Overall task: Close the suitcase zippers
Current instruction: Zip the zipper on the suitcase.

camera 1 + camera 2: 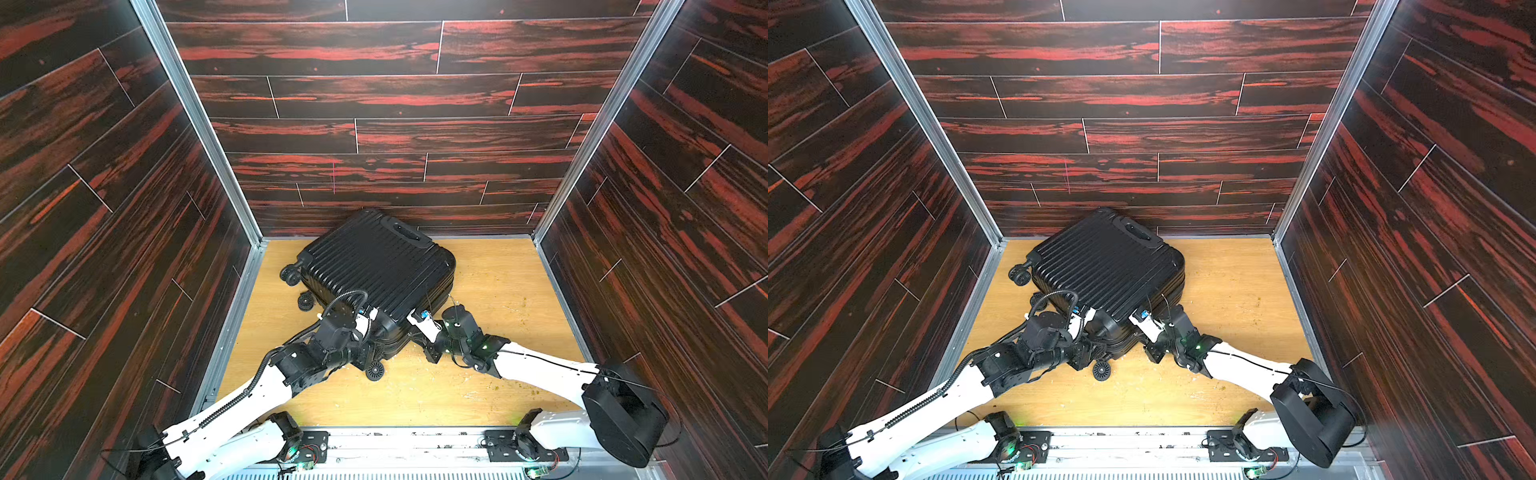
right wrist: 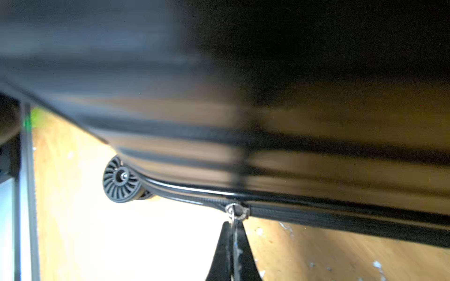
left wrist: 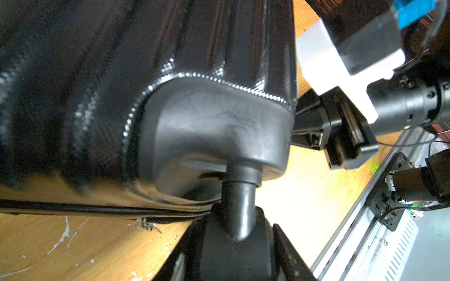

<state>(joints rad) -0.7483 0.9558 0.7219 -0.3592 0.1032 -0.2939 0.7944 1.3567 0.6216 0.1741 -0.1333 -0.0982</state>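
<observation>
Right wrist view: the right fingers (image 2: 224, 250) are pressed fully together on the tab of a small metallic pull (image 2: 237, 211), ready to draw its slider along the zipper track (image 2: 341, 220). On one side of the slider the track is a single joined band. On the side toward the spoked wheel (image 2: 121, 181) the two tapes run apart. That stretch looks not yet closed, so the pull probably has to travel toward that corner.

In the left wrist view the left fingers (image 3: 289, 255) stand about half open, one on each side of the corner caster (image 3: 237, 211) and tight against it. I read this as a bracing hold, meant to stop the case sliding or turning when the other arm tugs the slider. A second pull (image 3: 146, 223) sits on the seam just above the worktop (image 1: 519, 299), and neither arm touches it.

In both top views the suitcase (image 1: 374, 266) lies flat on the wooden worktop, turned at an angle. Its far corner is close to the back wall (image 1: 374, 187), and both arms meet at its near corner. The two shell halves lie together. The case is glossy black hard-shell with parallel ribs across the upper face, a recessed handle on its far edge, and black casters jutting out toward the left arm's side.
</observation>
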